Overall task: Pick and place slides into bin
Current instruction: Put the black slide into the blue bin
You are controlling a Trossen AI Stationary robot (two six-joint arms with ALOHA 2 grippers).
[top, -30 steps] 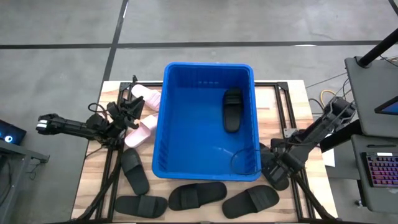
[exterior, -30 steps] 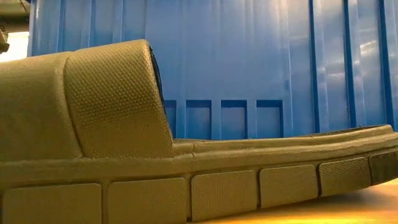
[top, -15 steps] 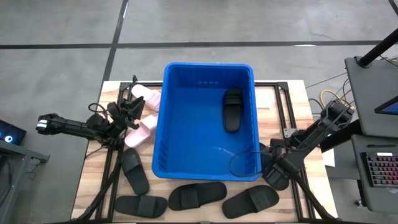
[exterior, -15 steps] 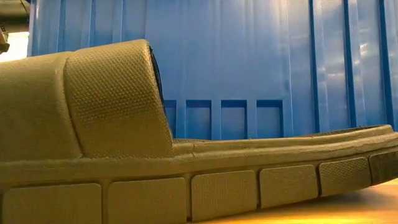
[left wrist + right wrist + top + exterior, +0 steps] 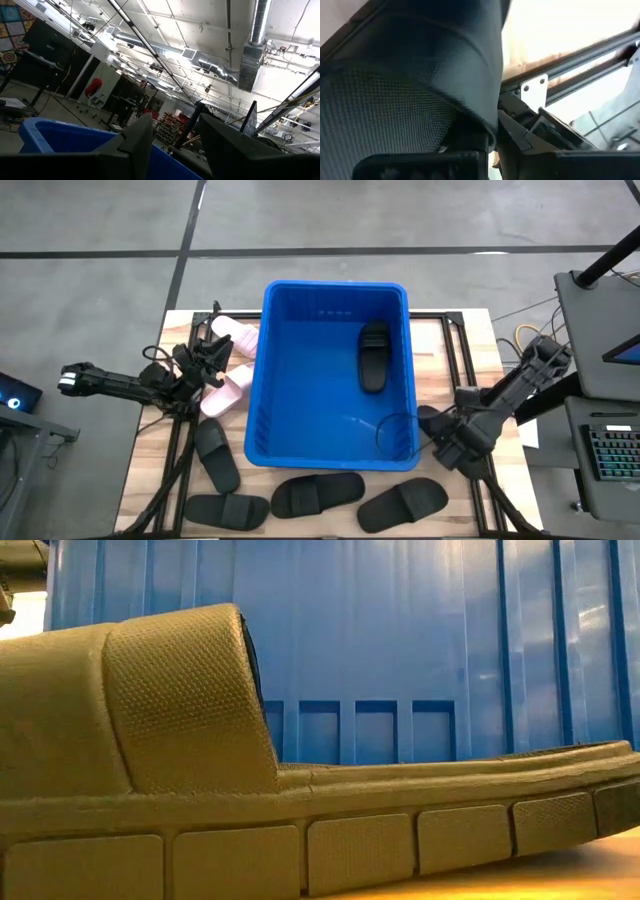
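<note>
Looks like you're at the grab step: your right gripper (image 5: 447, 442) has clamped down on a matte black ribbed slide (image 5: 410, 75) beside the big bright-blue plastic bin (image 5: 262, 370). That strap fills the view just ahead of the jaws. Next you'd lift it clear of the rim. Left gripper (image 5: 208, 362) waits part-open, holding nothing I can see.
</note>
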